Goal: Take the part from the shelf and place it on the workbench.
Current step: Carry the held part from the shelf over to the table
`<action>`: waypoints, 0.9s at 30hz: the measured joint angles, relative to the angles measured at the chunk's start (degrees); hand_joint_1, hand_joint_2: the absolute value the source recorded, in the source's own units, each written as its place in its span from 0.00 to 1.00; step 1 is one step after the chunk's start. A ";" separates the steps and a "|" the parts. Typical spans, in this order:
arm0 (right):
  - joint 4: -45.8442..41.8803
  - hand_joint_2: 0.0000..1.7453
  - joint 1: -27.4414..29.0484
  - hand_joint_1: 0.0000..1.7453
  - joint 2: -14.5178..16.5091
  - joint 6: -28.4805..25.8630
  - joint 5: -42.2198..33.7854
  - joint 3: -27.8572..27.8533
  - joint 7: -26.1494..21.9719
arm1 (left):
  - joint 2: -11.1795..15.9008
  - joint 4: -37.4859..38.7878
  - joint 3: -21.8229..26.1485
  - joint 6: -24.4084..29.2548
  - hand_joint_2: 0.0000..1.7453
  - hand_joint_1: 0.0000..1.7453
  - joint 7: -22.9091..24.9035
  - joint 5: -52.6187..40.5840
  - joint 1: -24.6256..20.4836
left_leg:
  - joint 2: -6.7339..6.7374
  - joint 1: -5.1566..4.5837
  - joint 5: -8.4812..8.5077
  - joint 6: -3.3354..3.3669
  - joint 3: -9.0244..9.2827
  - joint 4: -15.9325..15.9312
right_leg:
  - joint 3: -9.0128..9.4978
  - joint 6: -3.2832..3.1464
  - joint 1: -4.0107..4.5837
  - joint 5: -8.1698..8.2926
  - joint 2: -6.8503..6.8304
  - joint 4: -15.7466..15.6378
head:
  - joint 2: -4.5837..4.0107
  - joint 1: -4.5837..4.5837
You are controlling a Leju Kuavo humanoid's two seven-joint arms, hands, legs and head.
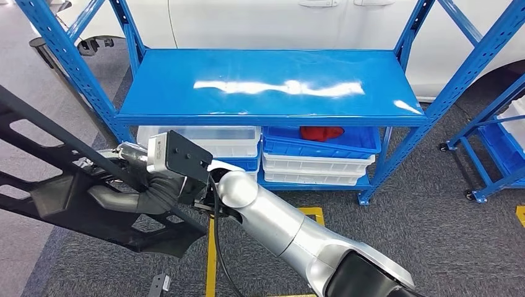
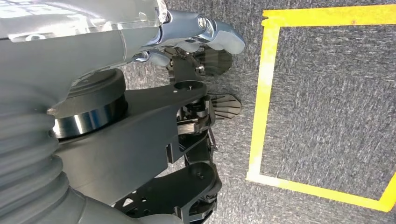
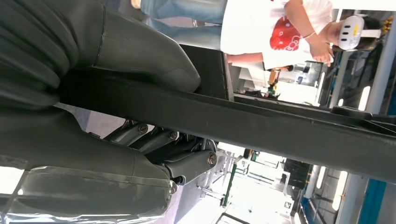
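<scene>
A: Which step is this?

B: The carry, I'd judge. The part (image 1: 80,198), a long black frame piece, is off the shelf (image 1: 272,86) and held out to the robot's left, low over the carpet (image 1: 433,235). The shelf's top board is bare.

A: Which hand has it?

B: The right hand (image 1: 133,192). Its arm (image 1: 278,229) crosses the body, and in the right wrist view the fingers (image 3: 159,140) wrap under a bar of the part (image 3: 261,126) with the thumb (image 3: 140,51) over the top, so it grips that bar.

A: And the left hand?

B: The left hand (image 2: 187,116) hangs over the carpet beside a yellow floor line (image 2: 264,93). It holds nothing, and its fingers look loosely apart (they overlap in that view, so I'm not fully sure).

A: What does the next move call for?

B: Probably a turn toward the workbench, which I can't find anywhere, so its direction is a guess. The part is long, so it needs room to swing clear of the shelf posts and the bins (image 1: 319,154) underneath. A person (image 3: 280,28) stands nearby, too.

A: What's hard to make out?

B: The left end of the part runs out of frame, so its full shape is unknown. The part itself hides most of the fingers from the head view.
</scene>
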 joint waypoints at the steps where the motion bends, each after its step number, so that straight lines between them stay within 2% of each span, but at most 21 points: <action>1: -0.08 1.00 0.00 1.00 0.00 -0.17 0.33 0.00 -0.07 | 0.01 0.00 0.01 -0.01 1.00 0.00 -0.05 0.01 0.00 | 0.00 -0.08 0.07 0.12 -0.13 0.08 | -0.05 0.19 -0.08 0.15 0.00 -0.09 | 0.00 0.00; 8: -0.34 1.00 0.03 1.00 0.03 -0.50 1.80 0.00 -0.49 | 0.05 0.00 0.01 -0.08 1.00 0.00 -0.33 0.02 0.05 | -0.07 -0.43 0.53 0.86 -1.06 0.54 | -0.60 1.20 -0.49 0.89 -0.07 -0.20 | 0.00 -0.02; 10: -0.46 1.00 0.04 1.00 0.09 -0.52 2.02 0.00 -0.50 | 0.05 0.00 0.01 -0.11 1.00 0.00 -0.36 0.03 0.05 | -0.14 -0.18 1.06 1.36 -0.99 0.05 | -0.76 1.49 -0.51 0.56 -0.13 0.09 | 0.00 -0.01; 11: -0.52 1.00 0.04 1.00 0.11 -0.54 2.10 -0.01 -0.51 | 0.05 0.00 0.01 -0.15 1.00 0.00 -0.37 0.03 0.03 | -0.18 -0.01 1.39 1.65 -0.99 -0.25 | -1.21 1.64 -0.52 -0.51 -0.09 1.26 | 0.00 0.02; 12: -0.57 1.00 0.05 1.00 0.11 -0.55 2.17 -0.03 -0.51 | 0.04 0.00 0.01 -0.22 1.00 0.00 -0.38 0.04 0.01 | -0.25 0.15 1.73 1.90 -1.06 -0.51 | -2.13 1.77 -0.58 -2.26 -0.02 3.61 | 0.00 0.04; 14: -0.60 1.00 0.27 1.00 0.09 -0.58 2.41 -0.06 -0.52 | 0.04 0.00 0.01 -0.40 1.00 0.00 -0.39 0.05 0.06 | -0.60 0.16 2.13 2.00 -1.54 -0.56 | -5.21 2.05 -0.82 -6.94 0.09 11.64 | 0.00 0.06; 15: -0.59 1.00 0.46 1.00 0.08 -0.59 2.57 -0.07 -0.52 | 0.05 0.00 0.01 -0.47 1.00 0.00 -0.39 0.05 0.12 | -0.90 0.17 2.28 1.90 -1.80 -0.53 | -6.52 2.15 -0.94 -8.55 0.09 15.23 | 0.01 0.05; 16: -0.58 1.00 0.66 1.00 0.07 -0.59 2.70 -0.07 -0.52 | 0.05 0.00 0.02 -0.50 1.00 0.00 -0.39 0.06 0.18 | -1.28 0.18 2.42 1.76 -2.03 -0.48 | -6.99 2.20 -1.05 -9.17 0.09 17.13 | 0.01 0.04; 17: -0.59 1.00 0.79 1.00 0.07 -0.58 2.82 -0.07 -0.51 | 0.05 0.00 0.02 -0.52 1.00 0.00 -0.39 0.07 0.21 | -1.76 0.20 2.54 1.59 -2.22 -0.41 | -6.17 2.18 -1.16 -8.62 0.14 16.46 | 0.01 0.04; 18: -0.61 1.00 0.87 1.00 0.08 -0.58 2.94 -0.07 -0.51 | 0.04 0.00 0.03 -0.55 1.00 0.00 -0.39 0.07 0.20 | -2.31 0.22 2.65 1.43 -2.34 -0.31 | -4.17 2.06 -1.27 -7.17 0.37 13.41 | 0.01 0.04; 20: -0.70 1.00 0.88 1.00 0.09 -0.57 3.12 -0.08 -0.50 | -0.02 0.00 0.03 -0.61 1.00 0.00 -0.39 0.07 0.16 | -3.42 0.24 2.81 0.96 -2.58 -0.12 | 0.77 1.69 -1.45 -4.47 2.27 4.97 | 0.00 0.02; 21: -0.75 1.00 0.87 1.00 0.09 -0.56 3.17 -0.10 -0.50 | -0.05 0.00 0.03 -0.63 1.00 0.00 -0.40 0.07 0.12 | -3.91 0.26 2.94 0.62 -2.74 -0.08 | 2.31 1.51 -1.45 -3.81 3.03 2.13 | 0.00 0.03; 22: -0.80 1.00 0.87 1.00 0.09 -0.56 3.20 -0.13 -0.50 | -0.08 0.00 0.03 -0.65 1.00 0.00 -0.42 0.07 0.09 | -4.33 0.30 3.09 0.23 -2.93 -0.10 | 2.95 1.32 -1.37 -3.69 3.54 0.81 | 0.00 0.02; 24: -0.90 1.00 0.87 1.00 0.11 -0.55 3.28 -0.19 -0.49 | -0.08 0.00 0.03 -0.66 1.00 0.00 -0.44 0.07 0.12 | -5.15 0.46 3.47 -0.64 -3.22 -0.36 | 2.93 0.76 -1.17 -3.48 2.75 0.55 | 0.00 0.03; 25: -0.96 1.00 0.87 1.00 0.16 -0.54 3.33 -0.20 -0.48 | -0.05 0.00 0.03 -0.66 1.00 0.00 -0.44 0.07 0.19 | -5.00 0.53 3.38 -0.97 -3.37 -0.25 | 2.99 0.31 -1.18 -3.25 2.20 0.27 | 0.00 0.01; 26: -1.02 1.00 0.85 1.00 0.26 -0.54 3.38 -0.20 -0.47 | -0.03 0.00 0.03 -0.66 1.00 0.00 -0.44 0.08 0.24 | -4.30 0.54 2.72 -1.24 -3.82 0.60 | 3.06 -0.16 -1.25 -2.99 1.59 -0.06 | 0.00 -0.11; 27: -1.07 1.00 0.83 1.00 0.37 -0.54 3.39 -0.20 -0.46 | 0.00 0.00 0.03 -0.66 1.00 0.00 -0.44 0.08 0.24 | -3.23 0.52 1.41 -1.47 -4.73 2.59 | 3.11 -0.56 -1.32 -2.76 0.90 -0.40 | 0.00 -0.25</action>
